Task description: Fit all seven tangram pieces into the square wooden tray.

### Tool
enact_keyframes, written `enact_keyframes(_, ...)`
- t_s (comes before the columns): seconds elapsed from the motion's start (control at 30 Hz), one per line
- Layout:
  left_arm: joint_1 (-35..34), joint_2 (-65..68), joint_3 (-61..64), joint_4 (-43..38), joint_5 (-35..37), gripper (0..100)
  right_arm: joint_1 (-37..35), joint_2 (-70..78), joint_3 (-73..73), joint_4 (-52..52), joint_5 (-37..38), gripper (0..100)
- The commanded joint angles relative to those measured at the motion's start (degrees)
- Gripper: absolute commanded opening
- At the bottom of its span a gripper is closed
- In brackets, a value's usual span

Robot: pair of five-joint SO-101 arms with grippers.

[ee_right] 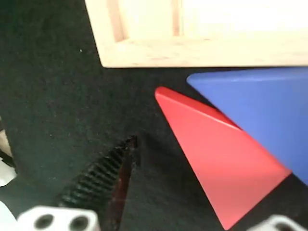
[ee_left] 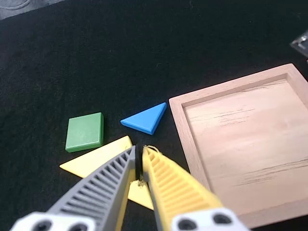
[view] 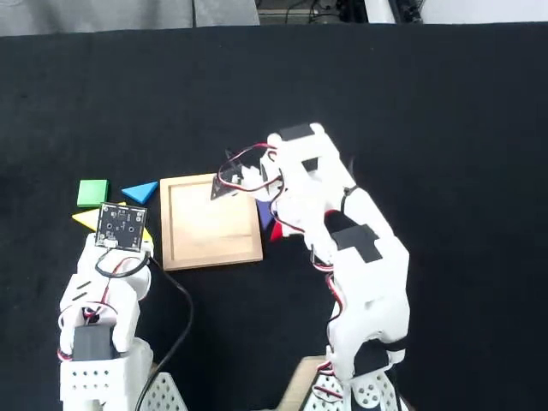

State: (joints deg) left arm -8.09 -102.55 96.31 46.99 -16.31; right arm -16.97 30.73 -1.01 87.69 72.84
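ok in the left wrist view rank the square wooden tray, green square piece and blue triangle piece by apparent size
square wooden tray, by far the largest
green square piece
blue triangle piece, clearly smaller than the green

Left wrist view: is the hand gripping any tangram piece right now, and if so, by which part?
Nothing is held, as far as it shows: the left hand is shut on empty air, its tips over the flat-lying yellow triangle.

The yellow triangle (ee_left: 96, 156) lies partly hidden under the left gripper (ee_left: 139, 153). Near the right gripper (view: 224, 185), the blue piece (ee_right: 260, 110) and the tray (ee_right: 192, 50) run off the edge. From above, the right arm (view: 342, 231) covers most of the red triangle (view: 276, 231).
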Motion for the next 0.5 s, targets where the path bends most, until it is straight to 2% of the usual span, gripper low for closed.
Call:
enact_keyframes(0.0, 0.04, -0.53, 1.1, -0.53, -0.62, 4, -0.97, -0.66, 0.66, -0.7, 0.88, 51.5)
enact_keyframes(0.47, 0.04, -0.53, 1.1, -0.53, -0.62, 4, -2.11, -0.31, -0.66, -3.96, 1.05, 51.5)
